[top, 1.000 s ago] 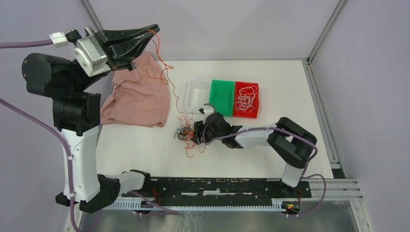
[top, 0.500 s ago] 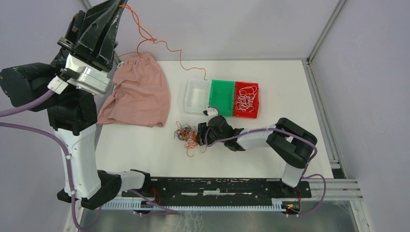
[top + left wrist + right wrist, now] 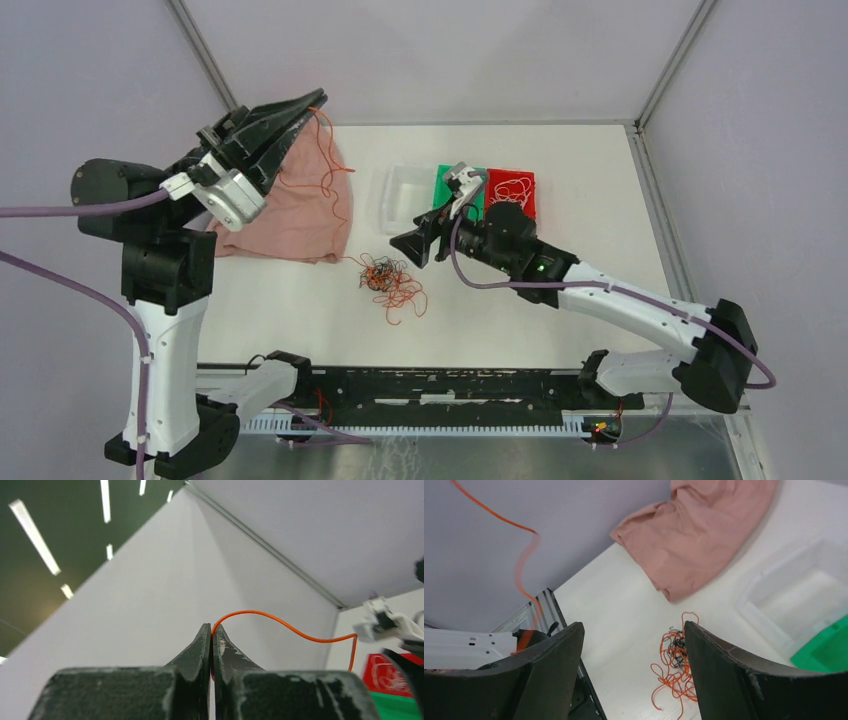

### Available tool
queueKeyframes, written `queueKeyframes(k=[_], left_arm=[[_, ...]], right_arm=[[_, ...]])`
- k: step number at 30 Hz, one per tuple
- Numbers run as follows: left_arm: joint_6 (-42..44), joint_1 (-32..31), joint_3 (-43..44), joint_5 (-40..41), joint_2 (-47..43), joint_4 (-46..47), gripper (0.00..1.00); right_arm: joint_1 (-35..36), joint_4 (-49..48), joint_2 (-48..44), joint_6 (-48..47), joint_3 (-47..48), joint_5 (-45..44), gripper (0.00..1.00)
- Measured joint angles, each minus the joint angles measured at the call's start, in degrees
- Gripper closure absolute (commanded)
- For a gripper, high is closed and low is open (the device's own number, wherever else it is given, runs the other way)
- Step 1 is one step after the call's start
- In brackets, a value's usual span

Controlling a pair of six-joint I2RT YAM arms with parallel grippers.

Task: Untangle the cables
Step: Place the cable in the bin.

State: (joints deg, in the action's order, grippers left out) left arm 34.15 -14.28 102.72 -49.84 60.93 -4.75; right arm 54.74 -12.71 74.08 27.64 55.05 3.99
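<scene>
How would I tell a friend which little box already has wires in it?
On the white table, find the clear plastic bin, then the green plastic bin beside it. The red plastic bin at the right end of that row is yours: the only red one, holding curly white cables.

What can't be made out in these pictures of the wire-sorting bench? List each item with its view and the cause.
1. Top view: whether the orange wire in the shut left gripper joins the tangle; too thin against the cloth.
2. Right wrist view: how many black strands the tangle holds; too small and overlapping.
3. Top view: part of the green bin; the open right gripper covers it.
</scene>
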Motion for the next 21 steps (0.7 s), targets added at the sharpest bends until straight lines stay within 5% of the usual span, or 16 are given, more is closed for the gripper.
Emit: queueKeyframes(k=[8, 21], left_arm=[[-9.1, 0.0, -13.0, -2.0, -5.6, -2.3, 0.96], [-14.0, 0.0, -20.6, -2.8, -11.1, -2.7, 0.96]], right_arm=[[0.0, 5.5, -4.7, -9.4, 8.3, 8.2, 0.18], [0.2, 0.1, 4.4, -10.0, 20.7, 24.1, 0.21]])
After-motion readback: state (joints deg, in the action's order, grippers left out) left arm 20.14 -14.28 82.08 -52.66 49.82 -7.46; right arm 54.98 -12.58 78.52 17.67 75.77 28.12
